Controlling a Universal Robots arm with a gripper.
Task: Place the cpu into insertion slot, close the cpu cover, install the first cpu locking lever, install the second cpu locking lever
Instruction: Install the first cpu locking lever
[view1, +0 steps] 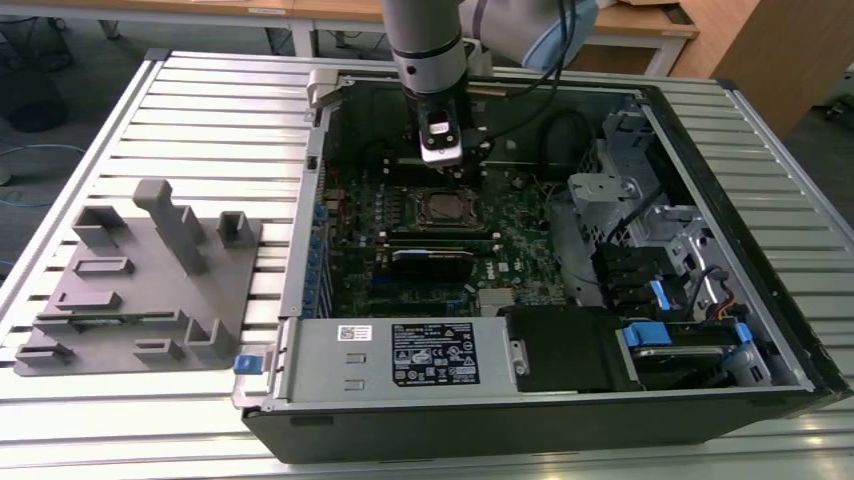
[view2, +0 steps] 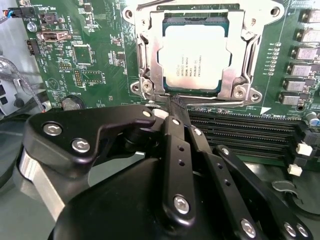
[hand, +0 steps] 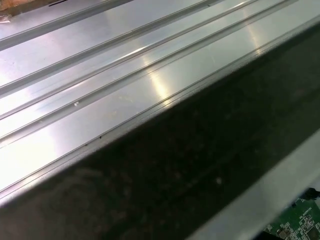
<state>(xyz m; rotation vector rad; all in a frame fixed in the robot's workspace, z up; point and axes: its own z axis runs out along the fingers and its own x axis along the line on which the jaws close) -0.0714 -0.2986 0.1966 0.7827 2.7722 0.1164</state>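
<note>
At the exterior view's left, a grey slotted fixture block lay on the ribbed aluminium table, just beside the open computer case. Inside the case the green motherboard lay flat, and the arm came down over it from the far side. Its gripper hung close above the far edge of the insertion slot, which sat about mid-board.

In the second wrist view, the cpu was seated in the slot with its dull silver top facing up. The cpu cover lay shut down over it and framed it on all sides. The gripper was clenched, with its black fingers drawn together to one narrow tip that touched the near edge of the cover. Whether something thin was pinched there, I could not tell. Long black memory slots ran just beside the socket.

Further toward the exterior view's right stood silvery drive cages with blue tabs and black cables.
</note>
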